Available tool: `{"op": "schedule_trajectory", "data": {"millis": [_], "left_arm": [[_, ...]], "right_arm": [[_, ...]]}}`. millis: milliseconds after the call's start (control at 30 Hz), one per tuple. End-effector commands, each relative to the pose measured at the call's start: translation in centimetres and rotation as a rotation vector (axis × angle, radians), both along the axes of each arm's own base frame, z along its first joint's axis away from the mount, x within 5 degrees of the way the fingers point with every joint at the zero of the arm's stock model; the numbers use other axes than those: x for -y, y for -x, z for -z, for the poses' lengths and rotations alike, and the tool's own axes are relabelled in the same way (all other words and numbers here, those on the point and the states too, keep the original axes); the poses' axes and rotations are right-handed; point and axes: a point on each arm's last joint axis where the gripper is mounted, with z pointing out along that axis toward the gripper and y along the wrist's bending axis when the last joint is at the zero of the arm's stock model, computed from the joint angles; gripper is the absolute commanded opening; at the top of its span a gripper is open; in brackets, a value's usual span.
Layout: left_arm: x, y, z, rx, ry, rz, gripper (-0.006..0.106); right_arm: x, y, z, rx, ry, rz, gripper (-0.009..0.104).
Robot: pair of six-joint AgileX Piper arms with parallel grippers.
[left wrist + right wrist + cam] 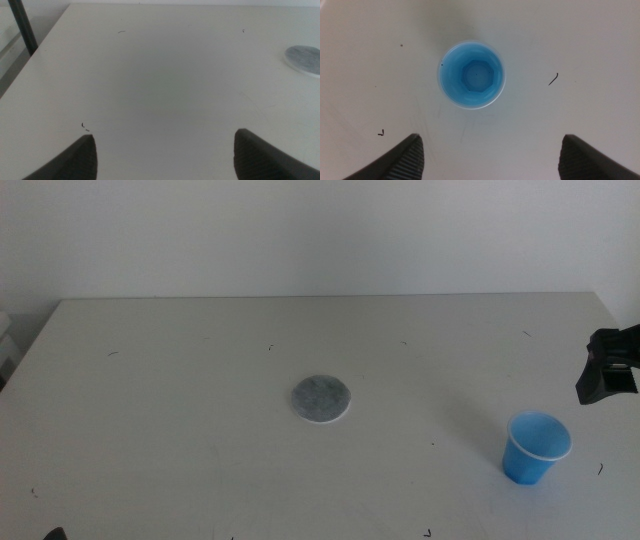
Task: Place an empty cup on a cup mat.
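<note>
Showing only as a dark block at the middle view's right edge, the right gripper (pixel 607 372) is mostly cut off; its wrist view shows the jaws spread wide apart, hovering above the cup (pixel 471 74), which stands upright, empty, directly below and untouched. The left gripper (pixel 165 150), jaws likewise apart, waits low over the table (pixel 180 380), with the cup mat (pixel 321 399) ahead and partly cut off in its view. Cup and mat lie well apart. The pale table bears small dark scuffs; a white wall (pixel 320 230) stands behind.
</note>
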Motion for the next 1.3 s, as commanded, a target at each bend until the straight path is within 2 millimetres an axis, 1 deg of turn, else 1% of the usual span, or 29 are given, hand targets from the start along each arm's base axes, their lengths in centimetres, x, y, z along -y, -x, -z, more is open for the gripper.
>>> {"op": "schedule_trajectory", "data": {"millis": [0,167,367,467,700,833,933,1000,1100,1200,1267], "left_arm": [[0.0,-0.1,-0.8,0.076,0.015,0.0,0.105],[0.0,-0.1,-0.8,0.076,0.015,0.0,0.105],[0.0,-0.1,-0.8,0.076,0.015,0.0,0.105],[0.0,-0.1,-0.8,0.076,0.015,0.0,0.105],[0.0,-0.1,-0.8,0.076,0.015,0.0,0.105],[0.0,-0.1,-0.8,0.076,0.015,0.0,0.105],[0.0,-0.1,-0.8,0.076,0.015,0.0,0.105],[0.0,-0.1,-0.8,0.076,0.015,0.0,0.105],[0.0,-0.1,-0.8,0.076,0.015,0.0,0.105],[0.0,-0.1,-0.8,0.076,0.015,0.0,0.105],[0.0,-0.1,-0.8,0.076,0.015,0.0,0.105]], "right_arm": [[0.0,-0.8,-0.8,0.054,0.012,-0.003,0.087],[-0.2,-2.3,1.2,-0.022,0.022,-0.004,0.087],[-0.4,-4.7,3.2,-0.001,0.027,-0.001,0.087],[-0.5,-5.8,4.8,-0.034,0.034,-0.001,0.087],[-0.7,-7.5,8.2,-0.134,0.047,-0.002,0.087],[-0.8,-8.5,9.9,-0.147,0.049,-0.002,0.087],[-0.9,-9.0,10.8,-0.151,0.046,-0.001,0.086],[-0.9,-9.2,11.3,-0.166,0.048,-0.001,0.083],[-0.9,-9.4,12.0,-0.184,0.05,-0.001,0.075],[-0.9,-9.5,12.3,-0.194,0.052,-0.001,0.063],[-0.9,-9.5,12.3,-0.195,0.052,-0.001,0.051]]}}
